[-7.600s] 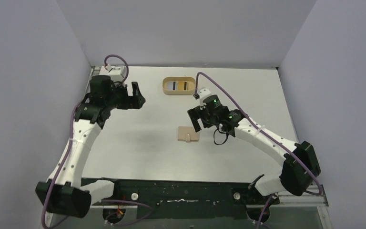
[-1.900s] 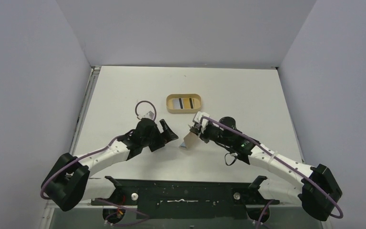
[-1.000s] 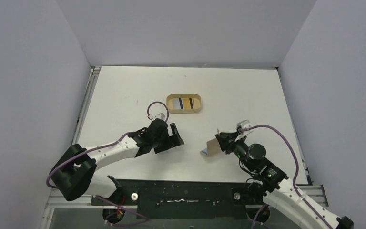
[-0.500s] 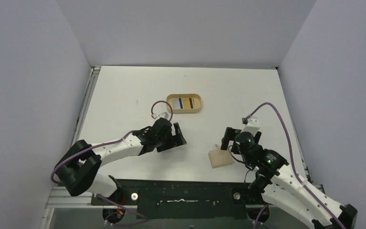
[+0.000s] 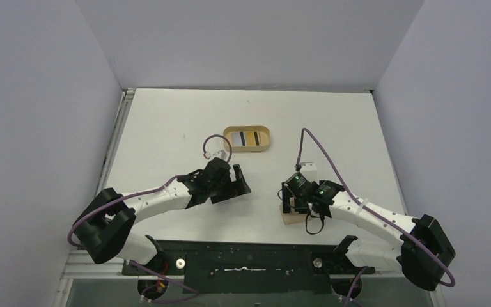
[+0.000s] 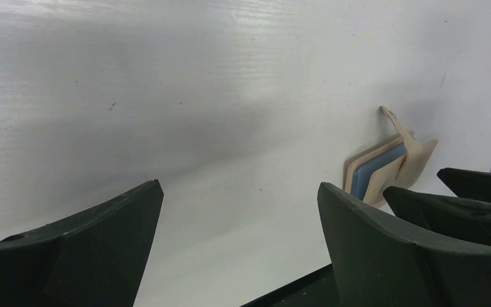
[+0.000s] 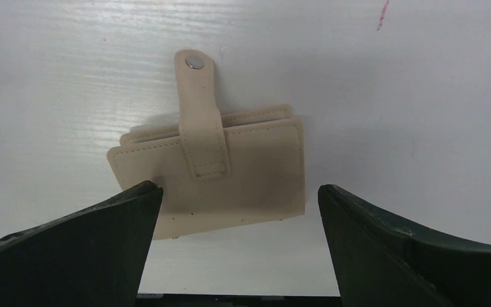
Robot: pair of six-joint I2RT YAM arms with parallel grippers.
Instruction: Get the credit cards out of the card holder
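Note:
The tan card holder lies flat on the table near its front edge, its tab unsnapped and pointing away. In the top view the card holder is partly under my right gripper. My right gripper is open and empty, with the jaws spread narrower than the holder and just over its near side. In the left wrist view the holder gapes a little and the light blue card shows inside. The yellow-orange card is in the tan tray. My left gripper is open and empty, left of the holder.
An oval tan tray with striped flat items inside stands at the middle of the table, behind both grippers. The dark front rail runs just near the holder. The right gripper's fingers show at the right edge of the left wrist view.
My right gripper carried the holder toward the front right, let it go on the table, and now hovers open over it. My left gripper crept right, then held still.

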